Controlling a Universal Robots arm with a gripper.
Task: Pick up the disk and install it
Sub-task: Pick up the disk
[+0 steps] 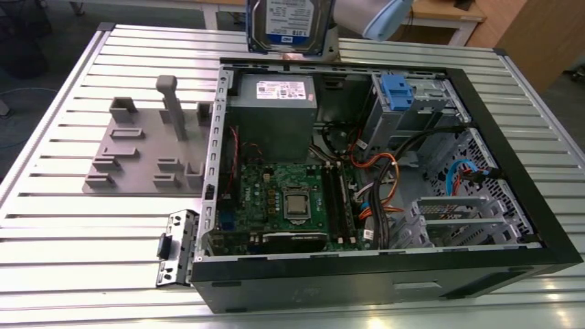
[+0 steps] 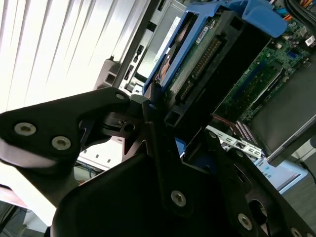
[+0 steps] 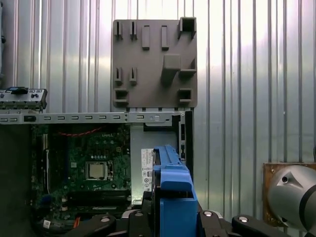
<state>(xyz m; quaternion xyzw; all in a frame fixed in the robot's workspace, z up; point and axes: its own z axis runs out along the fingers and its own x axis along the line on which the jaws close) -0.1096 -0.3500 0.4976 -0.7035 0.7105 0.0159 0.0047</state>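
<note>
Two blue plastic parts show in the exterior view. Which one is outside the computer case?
The blue frame on the disk, held in the air by the gripper. The other, a blue clip, sits inside the case on a metal cage.

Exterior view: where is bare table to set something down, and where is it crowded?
Bare table lies between the grey fixture plate and the table's near edge, on the exterior view's left of the computer case. Inside the case, motherboard and cables crowd everything; the disk hangs above its far edge.
</note>
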